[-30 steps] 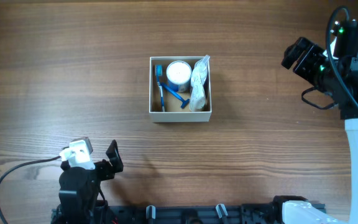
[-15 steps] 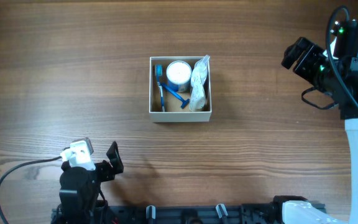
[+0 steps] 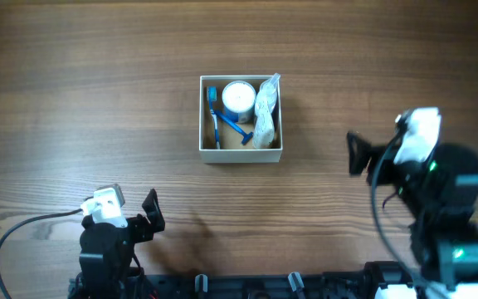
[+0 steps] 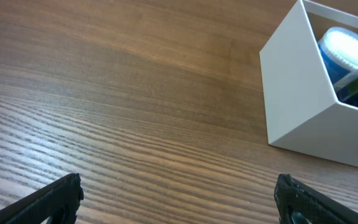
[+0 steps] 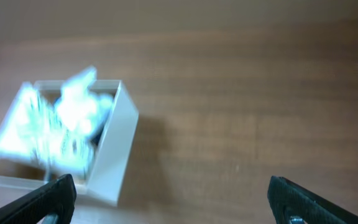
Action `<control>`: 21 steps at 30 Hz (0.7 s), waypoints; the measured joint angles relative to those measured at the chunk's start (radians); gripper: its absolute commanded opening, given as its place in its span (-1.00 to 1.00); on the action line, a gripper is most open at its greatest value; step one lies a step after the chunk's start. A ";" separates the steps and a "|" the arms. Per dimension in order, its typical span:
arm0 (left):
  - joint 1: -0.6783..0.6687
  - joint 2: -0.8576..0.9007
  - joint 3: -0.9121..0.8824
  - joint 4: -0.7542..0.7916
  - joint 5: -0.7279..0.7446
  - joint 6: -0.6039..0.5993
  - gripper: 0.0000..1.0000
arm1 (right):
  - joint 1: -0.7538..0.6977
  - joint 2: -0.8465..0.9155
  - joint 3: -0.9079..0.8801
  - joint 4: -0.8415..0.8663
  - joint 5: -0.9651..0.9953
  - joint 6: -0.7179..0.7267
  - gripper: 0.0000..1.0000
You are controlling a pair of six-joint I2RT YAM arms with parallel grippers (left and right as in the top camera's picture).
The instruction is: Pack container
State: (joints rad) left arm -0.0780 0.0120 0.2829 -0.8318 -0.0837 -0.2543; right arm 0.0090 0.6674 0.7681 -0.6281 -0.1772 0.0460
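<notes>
The container (image 3: 205,152), a square shallow box with cream walls and a tan floor, sits mid-table. Inside lie a blue razor (image 3: 234,125), a blue toothbrush (image 3: 214,118), a round white jar (image 3: 238,96) and a clear plastic packet (image 3: 265,111). My left gripper (image 3: 151,211) is open and empty at the front left; its wrist view shows the box corner (image 4: 297,93) and the jar (image 4: 350,50). My right gripper (image 3: 357,154) is open and empty, right of the box; its blurred wrist view shows the box (image 5: 114,152) at left.
The brown wooden table (image 3: 98,100) runs all round the box. The arm mounts and a cable (image 3: 23,232) line the front edge.
My right arm has swung from the far right edge down and left, and now sits right of the box. The left arm and the box contents have not moved.
</notes>
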 measured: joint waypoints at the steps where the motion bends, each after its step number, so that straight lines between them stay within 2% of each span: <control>1: 0.000 0.000 0.000 -0.001 0.000 0.000 1.00 | 0.000 -0.056 -0.073 0.015 -0.008 -0.015 0.99; 7: 0.000 0.000 0.000 -0.001 0.000 0.000 0.99 | 0.000 -0.356 -0.380 0.078 -0.026 -0.049 0.99; 13: 0.000 0.000 0.000 -0.001 0.000 0.000 1.00 | 0.000 -0.605 -0.521 0.098 -0.026 -0.052 0.99; 21: 0.000 0.000 0.000 -0.001 0.000 0.000 1.00 | 0.000 -0.646 -0.616 0.141 -0.026 -0.052 0.99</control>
State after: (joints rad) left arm -0.0780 0.0120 0.2829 -0.8330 -0.0837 -0.2543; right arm 0.0090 0.0212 0.1516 -0.4870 -0.2028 -0.0063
